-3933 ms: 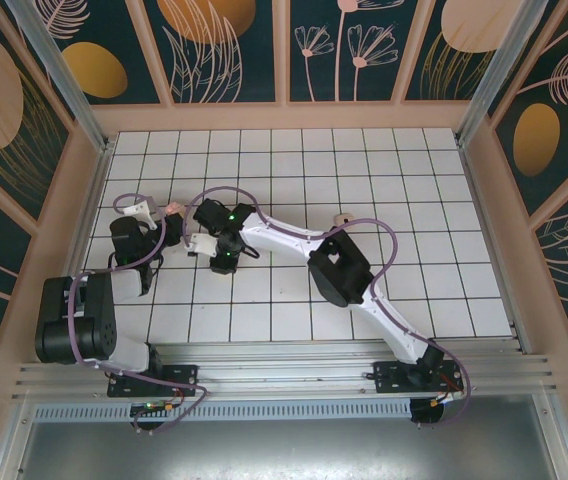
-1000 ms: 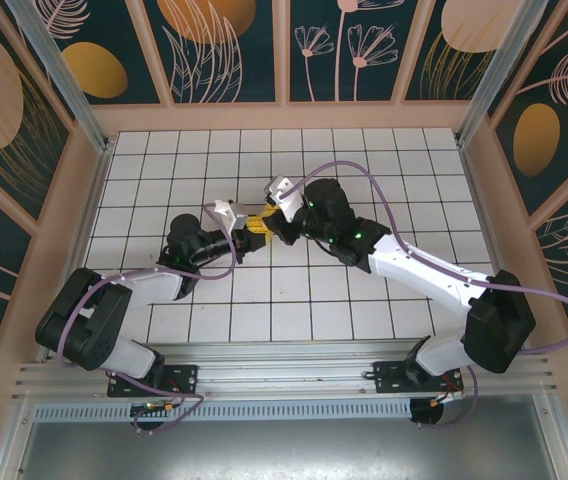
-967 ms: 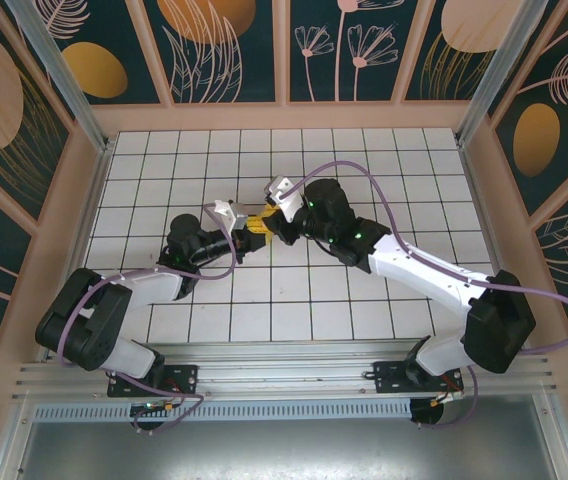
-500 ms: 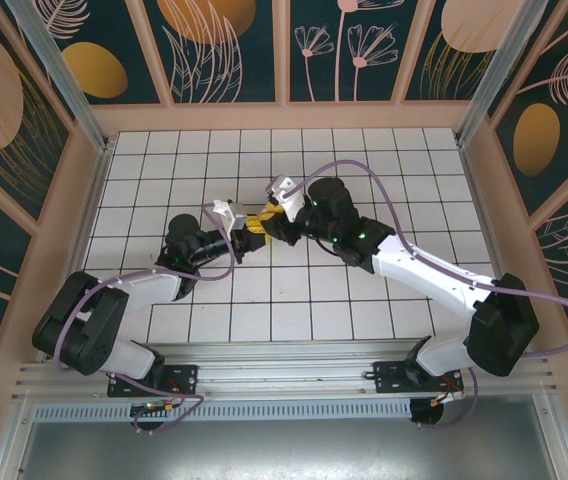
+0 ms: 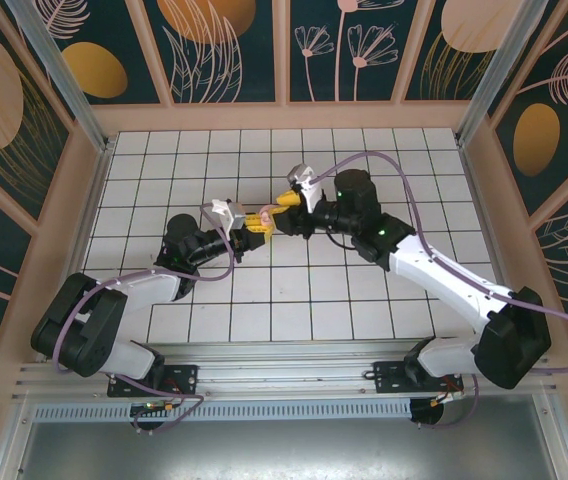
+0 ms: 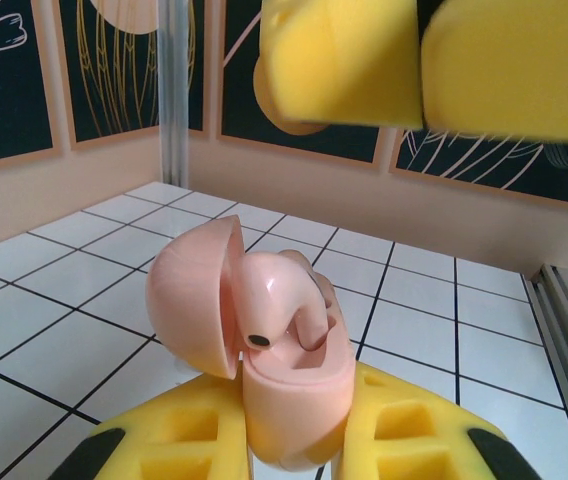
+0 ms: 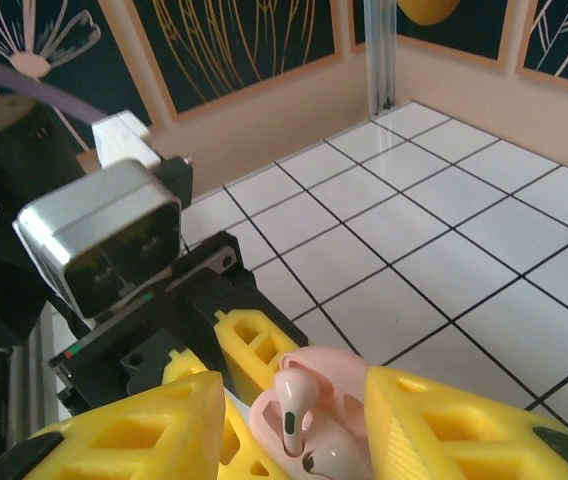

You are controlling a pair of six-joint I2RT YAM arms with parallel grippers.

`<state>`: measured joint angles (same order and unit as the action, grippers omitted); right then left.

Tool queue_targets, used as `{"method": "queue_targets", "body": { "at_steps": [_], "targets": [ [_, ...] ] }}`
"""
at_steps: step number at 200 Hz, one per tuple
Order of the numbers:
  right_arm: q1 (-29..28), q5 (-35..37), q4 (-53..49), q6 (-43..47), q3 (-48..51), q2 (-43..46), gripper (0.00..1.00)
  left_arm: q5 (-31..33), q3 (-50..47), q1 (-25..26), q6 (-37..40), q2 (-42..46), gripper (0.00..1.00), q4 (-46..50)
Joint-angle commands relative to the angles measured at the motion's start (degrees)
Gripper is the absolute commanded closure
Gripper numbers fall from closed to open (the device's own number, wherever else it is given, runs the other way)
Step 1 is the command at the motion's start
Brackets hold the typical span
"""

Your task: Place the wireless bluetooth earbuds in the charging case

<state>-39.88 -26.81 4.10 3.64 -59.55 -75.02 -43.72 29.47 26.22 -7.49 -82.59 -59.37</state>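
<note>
Nearest us, our left hand [image 6: 286,455] clamps the charging case [image 6: 294,400] upright over the counter [image 6: 54,260], with its lid [image 6: 189,300] swung back to the left. An earbud [image 6: 274,295] stands in the case's hollow, its long axis roughly upright. Beyond and above, our right hand [image 7: 294,388] hovers with fingers apart, holding nothing.
</note>
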Motion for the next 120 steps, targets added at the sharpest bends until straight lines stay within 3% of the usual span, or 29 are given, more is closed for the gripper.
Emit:
{"method": "queue_targets", "body": {
  "at_steps": [1, 58, 120],
  "targets": [
    [1.29, -6.11, 3.12, -3.63, 0.75, 1.64, 0.59, -1.37, 0.85, 0.21, 1.34, 0.91, 0.9, -1.28],
    [1.84, -8.93, -2.02, -3.64, -2.44, -1.0, 0.7, -1.64, 1.36, 0.25, 1.76, 0.75, 0.9, -0.75],
    [1.25, -8.79, -5.69, -2.19, -6.53, -5.62, 0.7, -1.6, 1.55, 0.24, 1.93, 0.54, 0.9, 0.0]
  ]
}}
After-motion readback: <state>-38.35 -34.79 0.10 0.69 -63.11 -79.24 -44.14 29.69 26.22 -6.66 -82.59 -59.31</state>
